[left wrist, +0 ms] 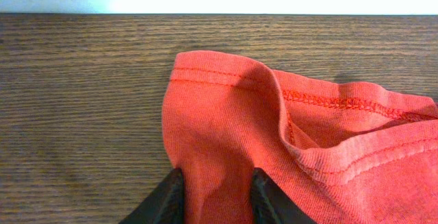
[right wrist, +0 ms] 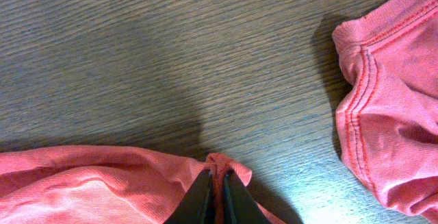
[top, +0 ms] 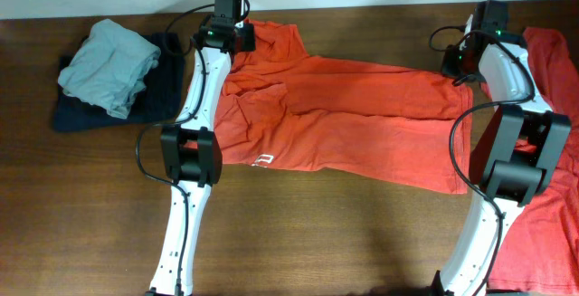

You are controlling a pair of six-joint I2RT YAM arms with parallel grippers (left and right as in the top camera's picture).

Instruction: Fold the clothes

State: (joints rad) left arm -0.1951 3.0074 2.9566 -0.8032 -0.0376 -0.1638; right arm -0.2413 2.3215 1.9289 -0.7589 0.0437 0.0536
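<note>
okay, i see the tabletop (top: 344, 233) with one shirt (top: 353, 115) spread flat across the middle between my arms and a second shirt (top: 547, 47) at the right edge. left fingers (left wrist: 263, 200) are closing on the spread shirt's far left corner; right fingers (right wrist: 205, 196) clamp its far right edge.

Crumpled grey garment (top: 110, 65) lies atop dark navy cloth (top: 161, 97) on the wooden table (top: 317, 233).

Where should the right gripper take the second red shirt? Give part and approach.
Probably the second shirt's thick stitched edge, from the bare-wood side on its left: that seam lies raised, facing the right gripper, now shut on the spread shirt.
</note>
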